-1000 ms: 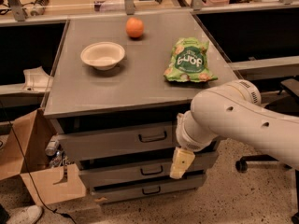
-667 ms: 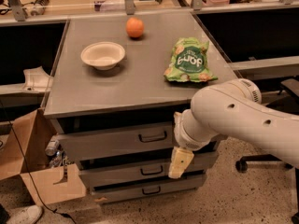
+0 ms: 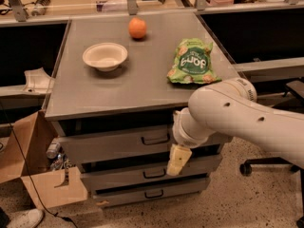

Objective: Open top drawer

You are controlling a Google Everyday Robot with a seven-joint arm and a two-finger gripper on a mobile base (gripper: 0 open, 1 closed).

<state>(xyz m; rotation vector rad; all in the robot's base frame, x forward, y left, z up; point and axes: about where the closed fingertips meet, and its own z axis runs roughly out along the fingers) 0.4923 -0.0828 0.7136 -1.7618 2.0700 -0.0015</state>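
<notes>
Claw (image 3: 178, 159) below-right of handle (image 3: 156, 139) on top drawer (image 3: 104, 146).

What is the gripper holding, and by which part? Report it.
Nothing: the gripper hangs free, below and right of the handle of the top drawer, not touching it.

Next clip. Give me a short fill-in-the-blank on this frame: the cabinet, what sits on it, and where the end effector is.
1. The grey cabinet shows ___ drawer fronts, one above another.
2. The white bowl on it holds ___.
3. In the picture, the green snack bag lies to the ___ of the bowl.
4. The end effector hangs ___ the level of the top drawer's handle.
Missing words: three; nothing; right; below.
</notes>
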